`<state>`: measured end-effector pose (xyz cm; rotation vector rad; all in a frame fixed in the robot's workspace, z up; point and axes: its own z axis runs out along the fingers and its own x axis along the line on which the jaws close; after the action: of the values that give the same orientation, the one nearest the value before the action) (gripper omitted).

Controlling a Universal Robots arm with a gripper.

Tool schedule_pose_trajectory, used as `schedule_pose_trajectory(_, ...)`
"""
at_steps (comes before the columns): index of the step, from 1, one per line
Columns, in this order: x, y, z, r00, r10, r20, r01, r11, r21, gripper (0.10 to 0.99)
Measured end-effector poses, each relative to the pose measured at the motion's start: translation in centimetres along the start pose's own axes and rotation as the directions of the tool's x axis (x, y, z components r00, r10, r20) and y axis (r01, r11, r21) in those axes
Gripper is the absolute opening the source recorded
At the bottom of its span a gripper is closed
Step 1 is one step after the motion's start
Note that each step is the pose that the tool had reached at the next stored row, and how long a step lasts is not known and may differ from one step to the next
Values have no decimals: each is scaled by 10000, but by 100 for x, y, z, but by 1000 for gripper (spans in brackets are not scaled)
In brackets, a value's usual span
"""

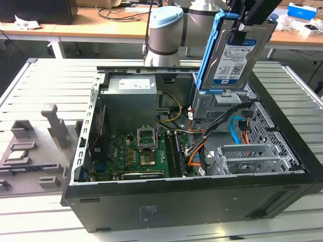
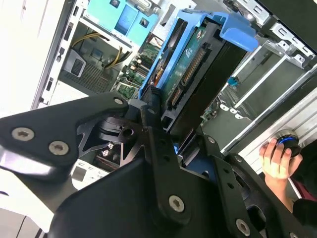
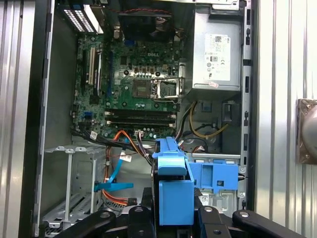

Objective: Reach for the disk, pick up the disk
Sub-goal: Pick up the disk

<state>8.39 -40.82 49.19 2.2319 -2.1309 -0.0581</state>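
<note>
- The gripper (image 1: 246,22) is cut off by the exterior view's top edge; its jaws are clamped on the top edge of the disk (image 1: 233,55).
- In the second wrist view the black fingers (image 2: 148,106) cover the disk's (image 2: 190,74) near end.
- In the first wrist view the disk (image 3: 174,191) shows edge-on — blue frame only.
- A hand (image 2: 274,159) at 4 o'clock in the second wrist view is partly cut off.
- The disk hangs upright, clear above the drive cage (image 1: 218,103) of the open case (image 1: 192,201), at 1 o'clock in the exterior view — free air on both sides.
</note>
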Motion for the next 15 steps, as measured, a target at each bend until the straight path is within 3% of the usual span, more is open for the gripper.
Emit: schedule_pose_trajectory(15,230,10,8,10000,0,0,0,10000,0,369)
